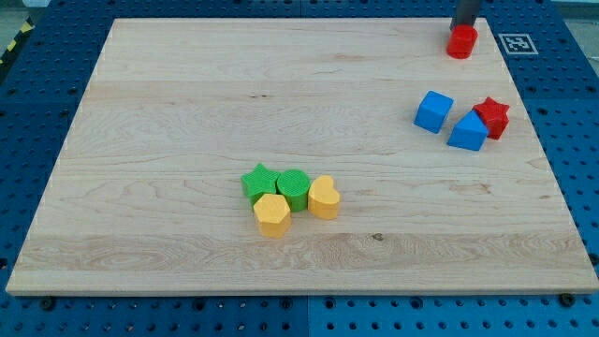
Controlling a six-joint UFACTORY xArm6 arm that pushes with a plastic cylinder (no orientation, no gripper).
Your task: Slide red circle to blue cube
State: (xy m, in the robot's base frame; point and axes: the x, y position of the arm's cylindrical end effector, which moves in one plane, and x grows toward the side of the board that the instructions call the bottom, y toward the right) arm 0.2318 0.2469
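Observation:
The red circle (460, 43) stands near the board's top right edge. My tip (464, 27) sits right behind it, at the view's top, touching its upper side. The blue cube (433, 111) lies below the red circle, toward the view's right. A second blue block (468, 132) sits just to its lower right, with a red star (492, 117) against it.
A green star (257, 181), a green block (292, 188), a yellow hexagon (272, 215) and a yellow heart (324, 197) cluster at the board's lower middle. The wooden board (187, 112) lies on a blue pegboard; a marker tag (515, 43) is at its top right.

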